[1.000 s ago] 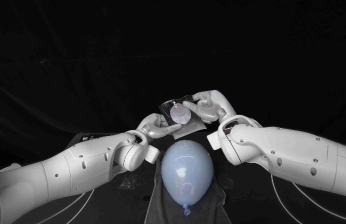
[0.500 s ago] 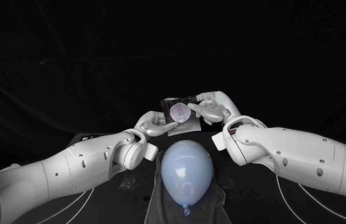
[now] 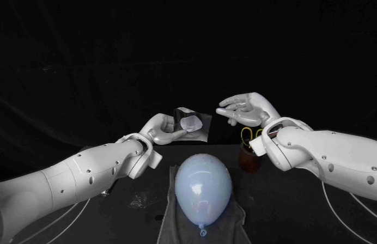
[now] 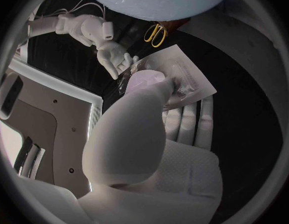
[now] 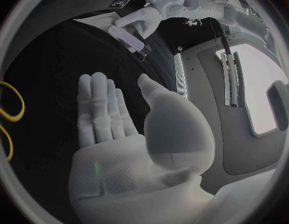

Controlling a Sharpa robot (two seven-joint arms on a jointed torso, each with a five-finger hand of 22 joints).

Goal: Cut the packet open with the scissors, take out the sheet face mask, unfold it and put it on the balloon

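My left hand (image 3: 166, 130) holds the clear packet (image 3: 192, 126) up above the far end of the balloon, thumb pressed on its face; a pale lilac patch shows on the packet (image 4: 181, 79). The pale blue balloon (image 3: 202, 185) lies on a grey cloth (image 3: 174, 227), knot toward me. My right hand (image 3: 247, 109) hovers to the right of the packet, apart from it, fingers straight and nothing in the palm (image 5: 113, 149). In the left wrist view the right hand (image 4: 114, 58) points at the packet's edge. Yellow-handled scissors (image 3: 253, 134) stand in a brown holder (image 3: 249, 159).
A small crumpled clear scrap (image 3: 141, 200) lies on the table left of the cloth. The scissors' holder stands close under my right forearm (image 3: 330, 157). A black backdrop stretches beyond both hands.
My right hand has let go of the packet and moved to the right, uncovering the scissors. My left hand has carried the packet slightly left.
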